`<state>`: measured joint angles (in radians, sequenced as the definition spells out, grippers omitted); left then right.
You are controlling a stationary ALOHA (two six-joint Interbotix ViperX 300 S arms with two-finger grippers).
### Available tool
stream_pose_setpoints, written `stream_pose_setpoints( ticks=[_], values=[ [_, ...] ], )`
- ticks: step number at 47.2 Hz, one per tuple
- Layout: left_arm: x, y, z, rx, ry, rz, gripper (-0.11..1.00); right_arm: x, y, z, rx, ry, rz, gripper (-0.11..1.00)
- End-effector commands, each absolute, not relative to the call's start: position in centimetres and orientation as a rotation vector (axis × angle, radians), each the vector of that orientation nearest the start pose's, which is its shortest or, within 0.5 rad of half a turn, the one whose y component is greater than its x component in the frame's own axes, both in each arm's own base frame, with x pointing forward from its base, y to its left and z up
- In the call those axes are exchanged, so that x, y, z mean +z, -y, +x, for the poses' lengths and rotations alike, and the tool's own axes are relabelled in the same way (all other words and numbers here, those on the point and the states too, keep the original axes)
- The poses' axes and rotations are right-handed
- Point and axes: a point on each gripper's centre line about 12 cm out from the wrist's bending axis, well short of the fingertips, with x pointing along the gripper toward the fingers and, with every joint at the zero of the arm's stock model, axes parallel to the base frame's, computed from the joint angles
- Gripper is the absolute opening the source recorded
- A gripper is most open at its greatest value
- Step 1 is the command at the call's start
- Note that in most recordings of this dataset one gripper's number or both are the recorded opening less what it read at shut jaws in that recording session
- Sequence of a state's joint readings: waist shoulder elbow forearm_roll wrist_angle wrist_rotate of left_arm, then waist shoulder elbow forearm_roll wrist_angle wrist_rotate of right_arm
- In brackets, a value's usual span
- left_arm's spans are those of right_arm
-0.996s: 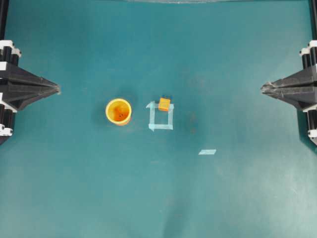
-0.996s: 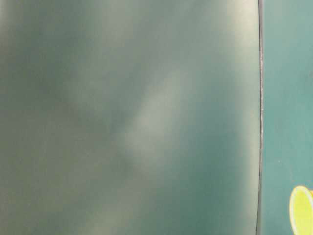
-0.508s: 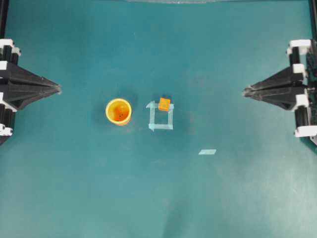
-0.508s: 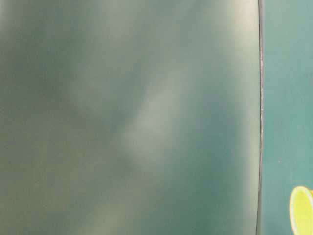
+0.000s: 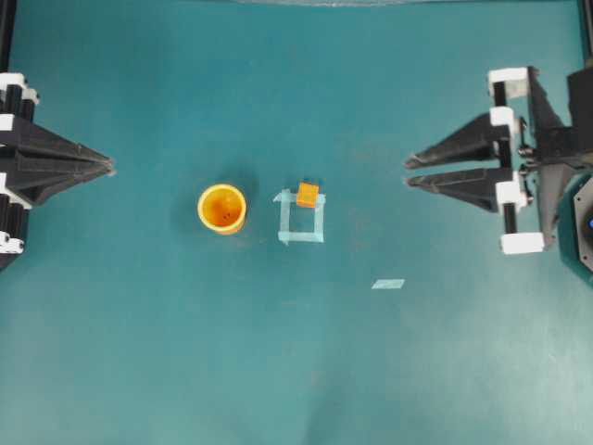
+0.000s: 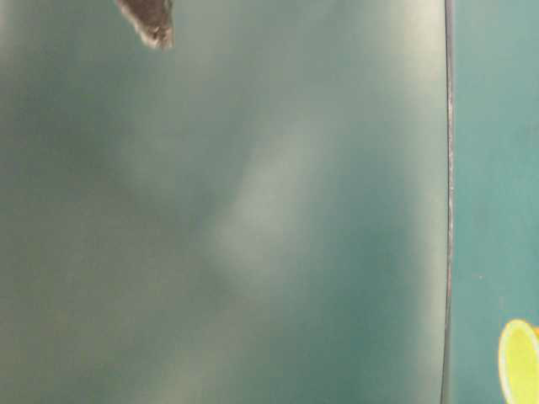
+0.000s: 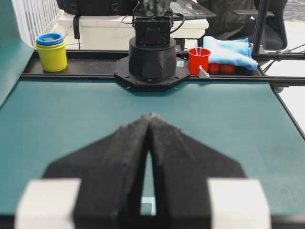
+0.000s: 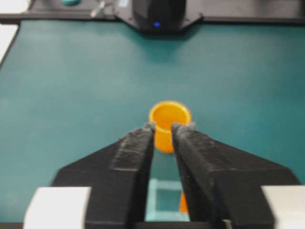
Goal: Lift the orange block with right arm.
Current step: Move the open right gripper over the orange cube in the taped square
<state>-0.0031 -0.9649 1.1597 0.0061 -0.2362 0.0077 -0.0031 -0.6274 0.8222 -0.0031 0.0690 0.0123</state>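
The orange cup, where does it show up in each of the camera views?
Overhead: orange cup left of centre, left of the tape square.
Table-level: only a yellow sliver at the bottom right corner.
Left wrist: not in it.
Right wrist: centre, just beyond the fingertips.
Shared landmark: the tape square, also in the right wrist view.

In the table-level view nearly everything is a blurred grey-green surface, only a dark blurred tip (image 6: 150, 21) cut by the top edge and a slice of the round orange-yellow cup (image 6: 520, 362) at the lower right corner show, and in the right wrist view the tiny orange block (image 8: 183, 202) is mostly hidden behind the right black gripper (image 8: 163, 128).
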Motion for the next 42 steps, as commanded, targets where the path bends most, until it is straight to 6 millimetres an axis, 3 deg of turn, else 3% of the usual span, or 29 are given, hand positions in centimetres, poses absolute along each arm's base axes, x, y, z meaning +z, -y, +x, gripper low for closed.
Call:
stream_pose_setpoints(
  ticks=[1,20,42],
  values=[
    [30.6,0.1,20.3,-0.003,0.071,0.018,0.00,33.0,0.0,29.0,-0.003,-0.235,0.011,0.37],
    [31.2,0.1,20.3,-0.003,0.086,0.018,0.00,31.6,0.7,33.9,-0.028,-0.349,0.051,0.63],
    [31.2,0.1,20.3,-0.003,0.086,0.017,0.00,28.2,2.9,39.2,-0.145,-0.664,0.236,0.65]
  ],
)
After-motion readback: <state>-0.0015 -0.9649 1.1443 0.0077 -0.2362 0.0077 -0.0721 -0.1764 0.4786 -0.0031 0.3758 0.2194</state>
